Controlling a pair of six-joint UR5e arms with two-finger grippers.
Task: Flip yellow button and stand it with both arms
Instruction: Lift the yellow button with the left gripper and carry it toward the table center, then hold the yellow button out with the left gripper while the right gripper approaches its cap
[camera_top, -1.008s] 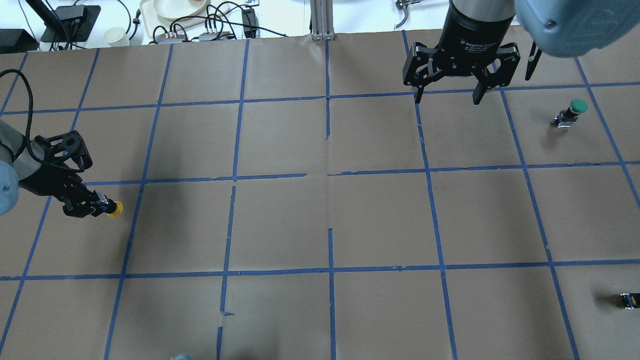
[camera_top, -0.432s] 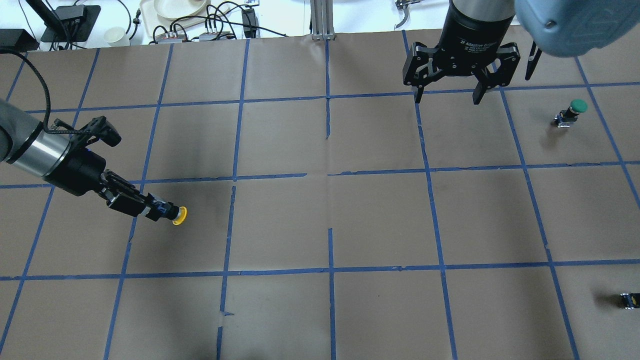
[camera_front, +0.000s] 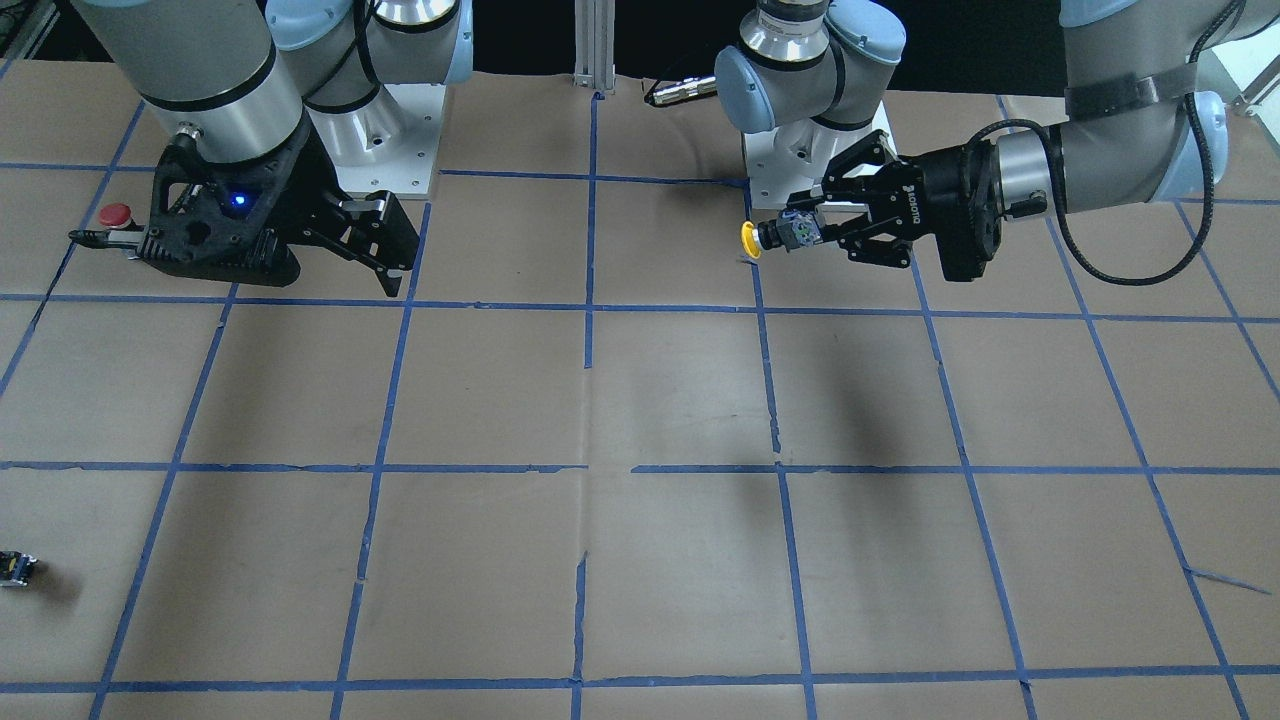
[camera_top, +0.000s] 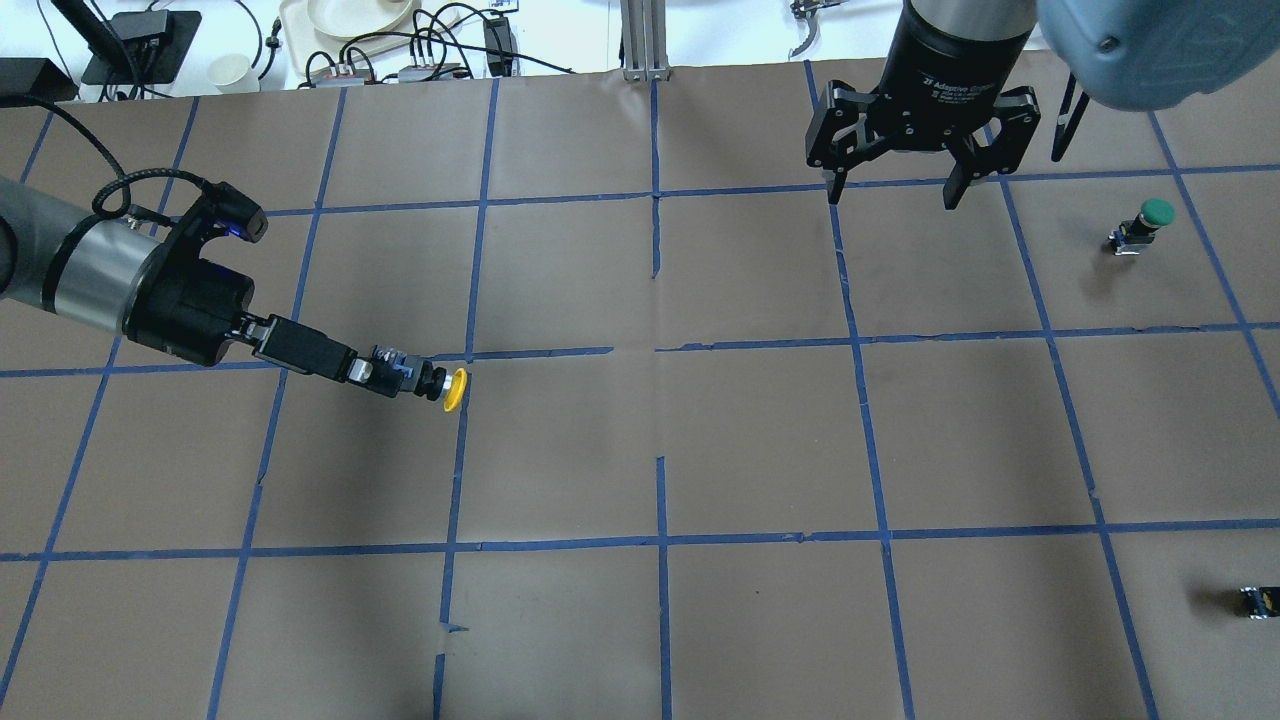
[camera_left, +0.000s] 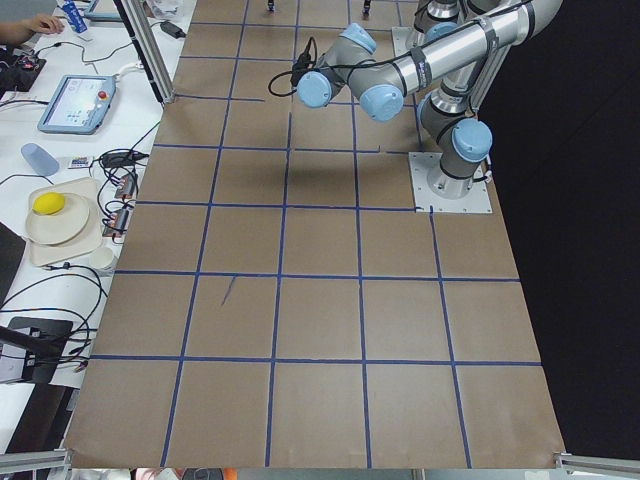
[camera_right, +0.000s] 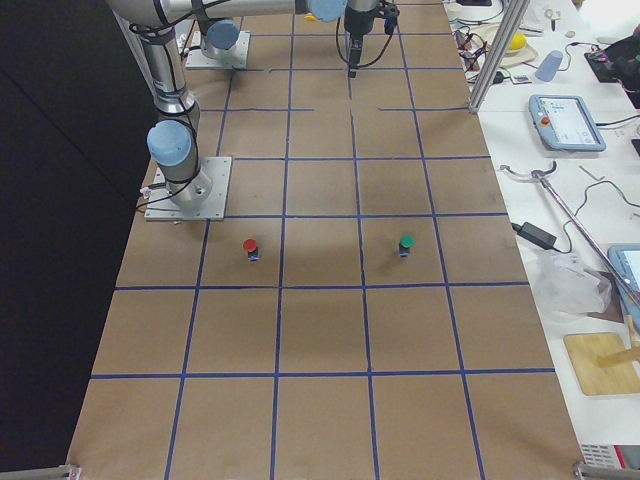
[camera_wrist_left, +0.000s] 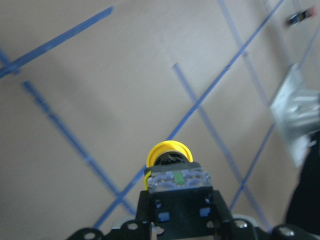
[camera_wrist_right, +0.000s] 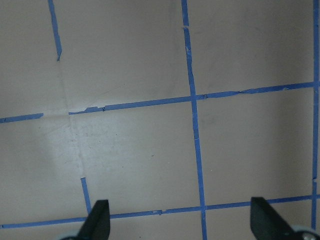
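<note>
Clamping the yellow button (camera_top: 455, 389), the left gripper (camera_top: 392, 371) has swung farther toward the middle; the right gripper (camera_top: 896, 195) stays spread.

The held button (camera_top: 455, 389), in the left gripper (camera_top: 392, 371), is well left of the right gripper (camera_top: 890, 196); the standing button (camera_top: 1146, 223) is right of it.

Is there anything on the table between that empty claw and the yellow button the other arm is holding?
Nothing visible. The left gripper holds the yellow button, and only taped table lies between it and the open right gripper. The green button sits on that gripper's far side.
</note>
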